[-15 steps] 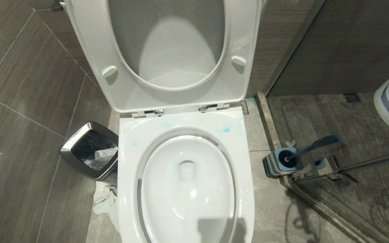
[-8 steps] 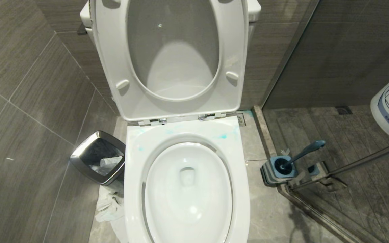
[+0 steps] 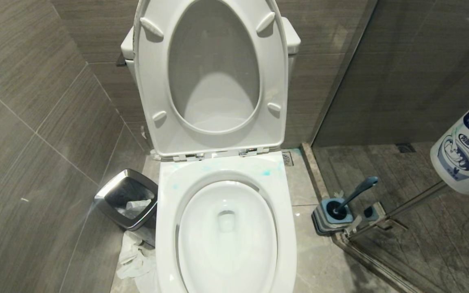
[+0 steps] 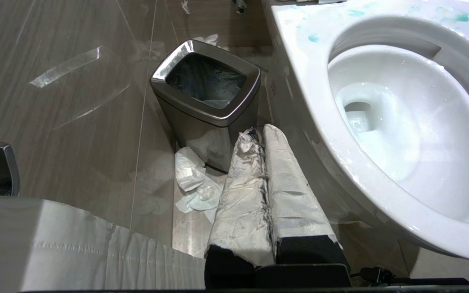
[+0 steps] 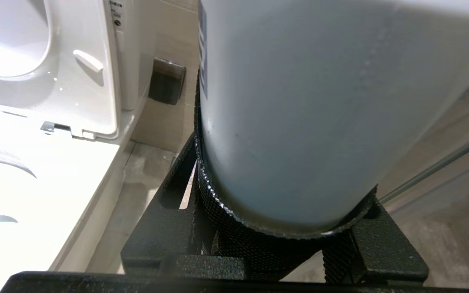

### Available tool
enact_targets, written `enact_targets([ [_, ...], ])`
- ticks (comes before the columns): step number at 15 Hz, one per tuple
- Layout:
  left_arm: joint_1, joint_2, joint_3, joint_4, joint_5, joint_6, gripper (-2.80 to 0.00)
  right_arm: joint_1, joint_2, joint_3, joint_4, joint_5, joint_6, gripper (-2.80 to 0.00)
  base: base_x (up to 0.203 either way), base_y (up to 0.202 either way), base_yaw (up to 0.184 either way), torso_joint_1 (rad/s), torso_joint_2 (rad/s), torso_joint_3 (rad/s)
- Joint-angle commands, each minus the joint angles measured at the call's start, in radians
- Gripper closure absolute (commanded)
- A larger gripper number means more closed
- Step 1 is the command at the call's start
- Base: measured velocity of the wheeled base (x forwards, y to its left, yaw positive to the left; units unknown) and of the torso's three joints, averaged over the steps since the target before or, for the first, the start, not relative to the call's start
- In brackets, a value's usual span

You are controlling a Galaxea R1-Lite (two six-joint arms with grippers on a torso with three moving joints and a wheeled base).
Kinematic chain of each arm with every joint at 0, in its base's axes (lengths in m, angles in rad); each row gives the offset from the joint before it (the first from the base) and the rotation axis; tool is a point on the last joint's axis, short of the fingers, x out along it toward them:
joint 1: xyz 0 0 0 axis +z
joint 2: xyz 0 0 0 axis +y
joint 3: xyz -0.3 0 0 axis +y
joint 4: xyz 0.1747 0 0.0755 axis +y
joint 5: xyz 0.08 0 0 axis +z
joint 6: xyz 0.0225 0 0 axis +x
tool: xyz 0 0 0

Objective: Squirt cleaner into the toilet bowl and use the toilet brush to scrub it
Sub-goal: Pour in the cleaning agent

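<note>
The right gripper (image 5: 283,219) clasped a white labelled bottle (image 3: 464,154), apparently upright; the left gripper (image 4: 265,138) hung clenched beside the glossy white toilet bowl (image 3: 226,179).

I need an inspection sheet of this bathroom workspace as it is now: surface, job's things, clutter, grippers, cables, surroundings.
Surface: grey floor tiles.
Job's things: toilet bowl open, cleaner smeared blue on rear rim; toilet brush in its holder.
Clutter: crumpled paper beside steel bin.
Grippers: left gripper shut, low near bin; right gripper holds white bottle.
Cables: one thin black cable, the robot's own, at the left gripper's base.
Surroundings: grey wall tiles, glass shower door.
</note>
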Motion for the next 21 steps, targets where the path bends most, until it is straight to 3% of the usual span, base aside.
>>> enact_targets([
  [1, 0.000, 0.001, 0.000, 0.000, 0.000, -0.001, 0.00, 0.001, 0.042, -0.002, -0.003, -0.001, 0.004, 0.00, 0.000, 0.000, 0.000, 0.000, 0.00, 0.059],
  [4, 0.000, 0.001, 0.000, 0.000, 0.000, -0.001, 0.00, 0.076, 0.115, -0.009, -0.004, -0.008, -0.022, 0.00, 0.000, 0.000, 0.000, 0.001, 0.00, 0.011],
  [7, 0.001, 0.001, 0.000, 0.000, 0.000, -0.001, 0.00, 0.161, 0.228, -0.063, -0.007, -0.051, -0.122, 0.00, 0.000, 0.000, 0.000, 0.000, 0.00, 0.000],
  [12, 0.002, 0.001, 0.000, 0.000, 0.000, -0.001, 0.00, 0.479, 0.410, -0.183, -0.007, -0.365, -0.179, 0.00, 0.000, 0.000, 0.000, 0.000, 0.00, 0.000],
  [14, 0.000, 0.001, 0.000, 0.000, 0.000, -0.001, 0.00, 0.556, 0.488, -0.222, -0.006, -0.433, -0.214, 0.00, 0.000, 0.000, 0.000, 0.000, 0.00, 0.000],
  [21, 0.000, 0.001, 0.000, 0.000, 0.000, -0.001, 0.00, 0.606, 0.642, -0.327, -0.006, -0.492, -0.474, 0.00, 0.000, 0.000, 0.000, 0.000, 0.00, 0.000],
])
